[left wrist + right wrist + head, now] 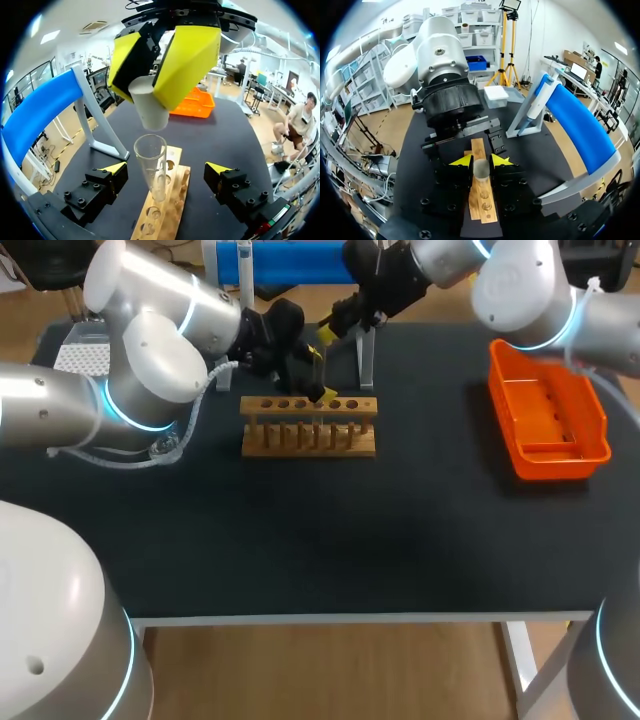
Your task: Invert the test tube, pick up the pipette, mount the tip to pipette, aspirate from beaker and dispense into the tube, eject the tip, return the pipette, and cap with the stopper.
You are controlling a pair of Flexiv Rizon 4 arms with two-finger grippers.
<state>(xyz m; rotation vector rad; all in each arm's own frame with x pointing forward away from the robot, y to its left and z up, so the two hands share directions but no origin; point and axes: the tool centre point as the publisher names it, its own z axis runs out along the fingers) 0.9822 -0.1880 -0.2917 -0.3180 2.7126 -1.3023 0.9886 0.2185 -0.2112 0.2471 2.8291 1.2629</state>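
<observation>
"Was it nearly finished?"

"I think so. The pipette sat on its stand. The right gripper pinched the stopper just above the test tube in the rack. The left gripper was open around the tube. Only capping was left."

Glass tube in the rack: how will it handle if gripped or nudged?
The test tube looks like thin clear glass: probably light, fragile and slippery to grip. It is tall and narrow, upright in the wooden rack, so a sideways push would likely tilt it.
</observation>
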